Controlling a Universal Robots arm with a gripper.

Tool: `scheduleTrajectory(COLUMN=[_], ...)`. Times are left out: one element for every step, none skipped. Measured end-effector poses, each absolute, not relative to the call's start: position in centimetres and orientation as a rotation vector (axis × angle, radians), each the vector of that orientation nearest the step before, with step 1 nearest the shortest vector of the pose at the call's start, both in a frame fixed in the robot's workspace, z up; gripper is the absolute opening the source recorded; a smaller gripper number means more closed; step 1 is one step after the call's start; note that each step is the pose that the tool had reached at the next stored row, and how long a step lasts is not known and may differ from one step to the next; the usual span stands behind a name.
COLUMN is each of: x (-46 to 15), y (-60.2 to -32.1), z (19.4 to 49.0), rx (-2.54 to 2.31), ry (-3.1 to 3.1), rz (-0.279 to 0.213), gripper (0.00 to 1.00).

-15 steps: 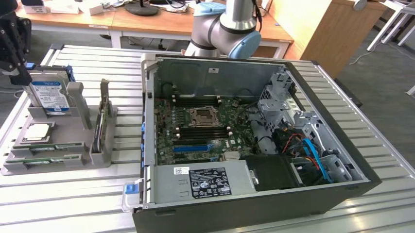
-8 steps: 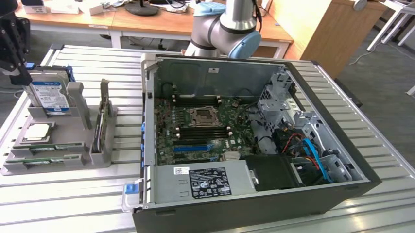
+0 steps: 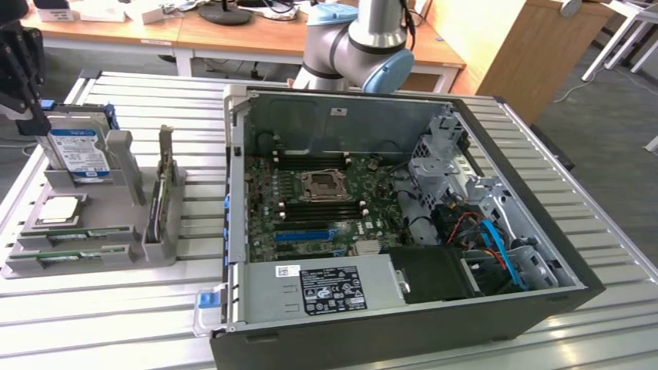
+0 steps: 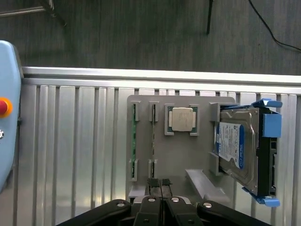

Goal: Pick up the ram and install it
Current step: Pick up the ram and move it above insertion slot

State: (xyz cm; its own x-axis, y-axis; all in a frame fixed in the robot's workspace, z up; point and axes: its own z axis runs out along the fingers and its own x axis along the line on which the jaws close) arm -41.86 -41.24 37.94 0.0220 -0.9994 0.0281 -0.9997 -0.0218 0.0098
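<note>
You've got the holder on the counter, just beside the computer case, on the exterior view's left. In the holder, the hard drive stands at the back, the processor sits in front of it, and two ram sticks lie in the front slots. The motherboard lies inside the case.

Ridged silver table. Behind it, 2 wooden desks with white legs. Tall wooden cabinet beside. Dark grey floor below.

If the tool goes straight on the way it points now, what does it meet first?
The shut tool would probably meet the gray holder first, beside the end of a ram stick; depth is unclear.
</note>
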Motion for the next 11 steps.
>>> scheduleTrajectory(x=[-41.86, -41.86, -41.86, -41.86, -41.86, -41.86, -41.86, -41.86, -41.86, -41.86, -41.86], y=[-41.24, -41.24, -41.24, -41.24, -41.24, -41.24, -41.24, -41.24, -41.24, -41.24, -41.24], z=[37.94, 37.94, 37.93, 37.93, 37.94, 37.93, 37.93, 37.93, 37.93, 37.94, 37.94], rx=[2.231, 2.232, 2.232, 2.232, 2.232, 2.232, 2.232, 2.232, 2.232, 2.232, 2.232], ry=[-2.174, -2.173, -2.173, -2.173, -2.173, -2.173, -2.173, -2.173, -2.173, -2.173, -2.173], rz=[0.021, 0.021, 0.021, 0.021, 0.021, 0.021, 0.021, 0.021, 0.021, 0.021, 0.021], gripper=[0.11, 0.11, 0.11, 0.11, 0.11, 0.11, 0.11, 0.11, 0.11, 0.11, 0.11])
